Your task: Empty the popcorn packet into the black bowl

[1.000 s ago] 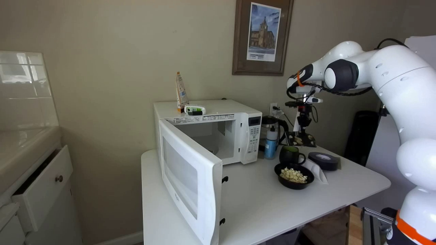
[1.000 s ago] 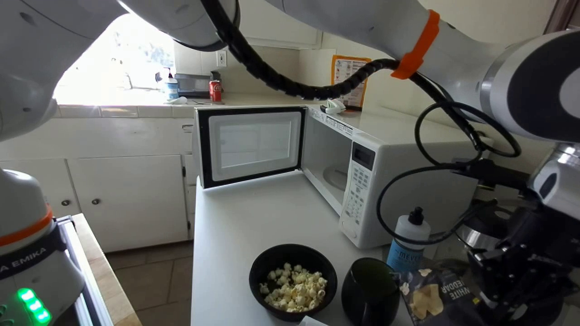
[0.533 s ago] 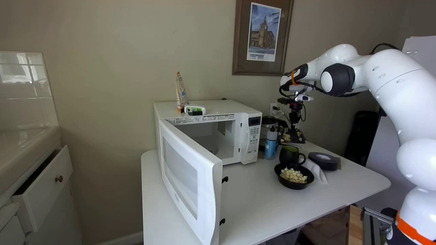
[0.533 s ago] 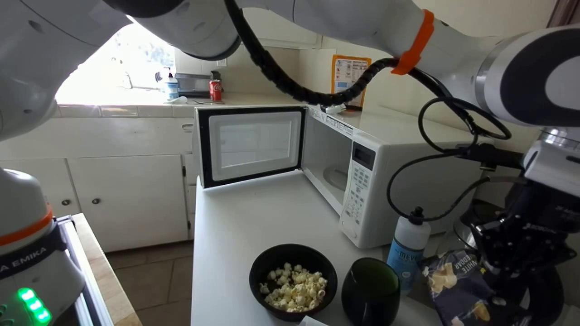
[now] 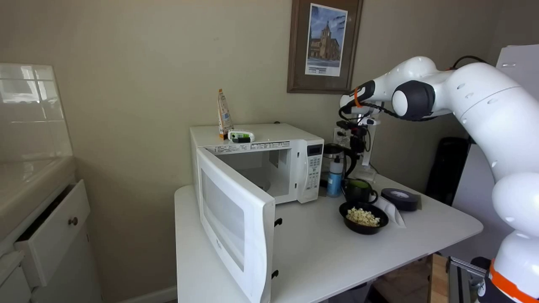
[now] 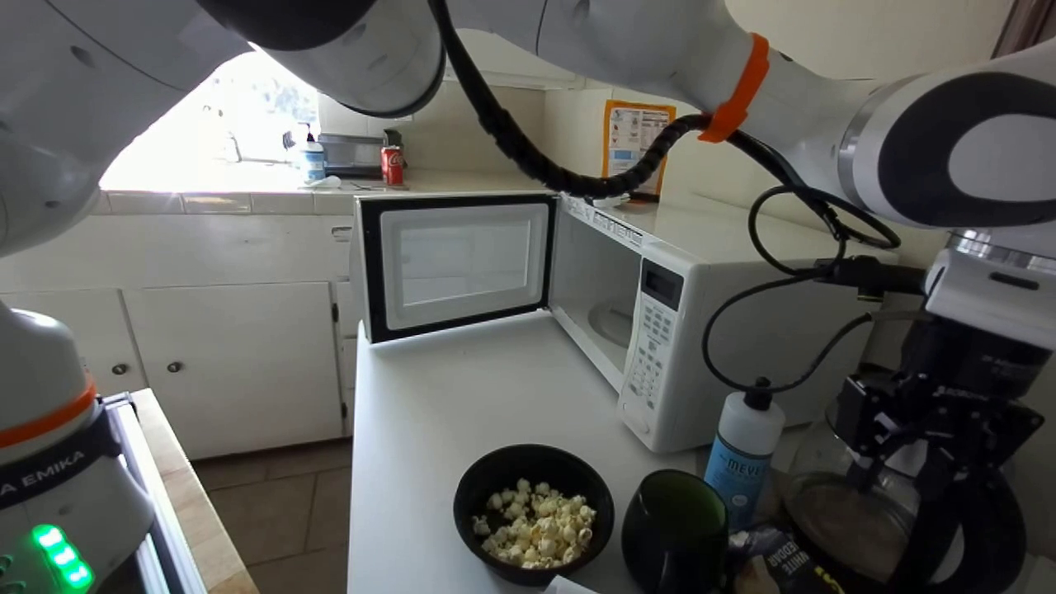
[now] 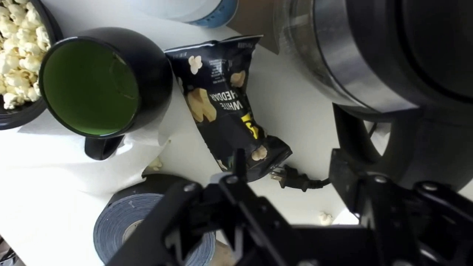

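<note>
Dropped in the last half second, the popcorn packet point(image 7: 226, 107) lies on the worktop point(image 5: 316, 252) toward the wall-side edge, between green-lined mug point(image 7: 107, 83) and glass kettle point(image 7: 369, 62). Above, the empty tool point(image 7: 289, 160) gapes wide. Open room runs from black bowl point(image 6: 565, 468) to robot-side edge.

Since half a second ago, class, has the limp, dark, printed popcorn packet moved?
Yes. In an exterior view, the packet has shifted down and left in the picture, nearer the unmoved round black mug with its green inside.
</note>
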Tool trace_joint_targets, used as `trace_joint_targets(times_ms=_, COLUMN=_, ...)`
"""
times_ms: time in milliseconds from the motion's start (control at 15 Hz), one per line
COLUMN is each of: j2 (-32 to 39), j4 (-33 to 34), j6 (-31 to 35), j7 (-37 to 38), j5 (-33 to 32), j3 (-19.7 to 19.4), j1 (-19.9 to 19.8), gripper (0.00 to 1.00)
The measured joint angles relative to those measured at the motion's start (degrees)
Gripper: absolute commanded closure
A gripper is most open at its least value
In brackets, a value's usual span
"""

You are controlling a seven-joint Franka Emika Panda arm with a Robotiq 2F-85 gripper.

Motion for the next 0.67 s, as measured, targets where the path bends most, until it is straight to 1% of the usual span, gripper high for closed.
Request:
trace_joint_targets(times_ms=67, j2=-0.3, j4=-0.3, j6=0.1, j7=-1.0, j5=-0.3, j3=-0.2, j1=0.0, gripper=0.01)
trace_joint_targets(times_ms=200, j2=-1.9, j4=-2.5, j6=0.1, j7=-4.7, j5=-2.5, j3=-1.3, j1=0.1, gripper=0.00)
trace_joint_targets(times_ms=333, j2=-5.0, j4=-7.1, j6=2.2, j7=-8.8, j5=-6.0, j3=-3.3, j1=0.3, gripper=0.00)
trace_joint_targets(times_ms=467, j2=-8.4, j4=-12.6, j6=8.6, j7=-13.6, j5=-9.3, j3=-5.3, j1=0.4, gripper=0.00)
trace_joint_targets(times_ms=667, j2=-12.9, j4=-21.1, j6=22.2, j7=-20.9, j5=-11.7, j3=-6.8, j1=0.4, gripper=0.00)
